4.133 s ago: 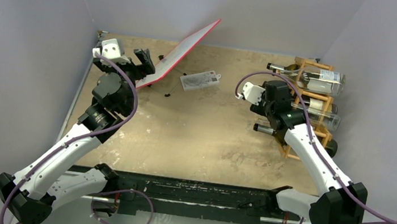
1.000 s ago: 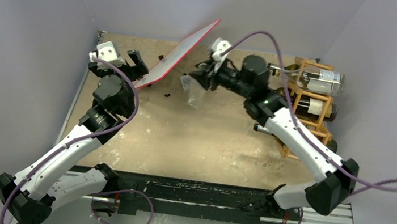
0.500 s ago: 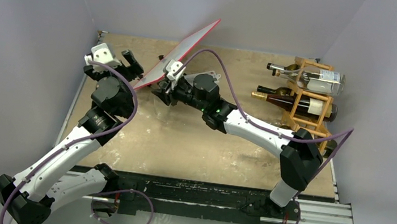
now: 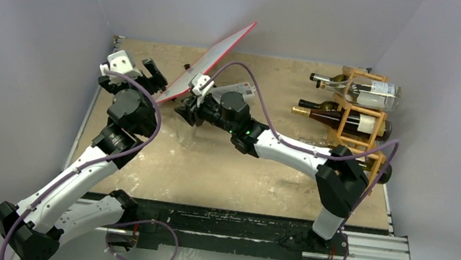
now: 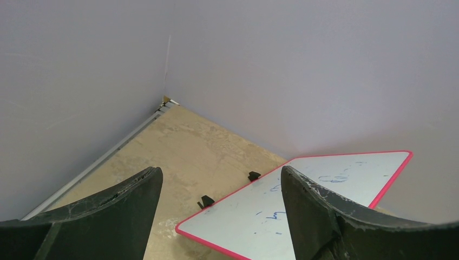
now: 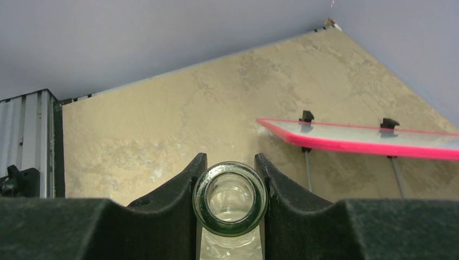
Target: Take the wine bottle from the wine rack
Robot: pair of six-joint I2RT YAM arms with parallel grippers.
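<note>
My right gripper is shut on the neck of a clear glass wine bottle. The bottle hangs upright over the left-centre of the table, far from the wine rack, and I cannot tell whether its base touches the table. In the right wrist view its round mouth sits between the two black fingers. The light wooden rack stands at the right wall and holds a clear bottle on top and a dark bottle below. My left gripper is open and empty at the back left.
A red-edged whiteboard leans tilted at the back, just behind the right gripper and beside the left one. A white card lies by the right arm's cable. Walls close in the left, back and right sides.
Over the last few seconds the right arm has swung left across the table with the clear bottle, stretching out flat. In the last half second it only settled slightly lower. The left arm has barely moved.
</note>
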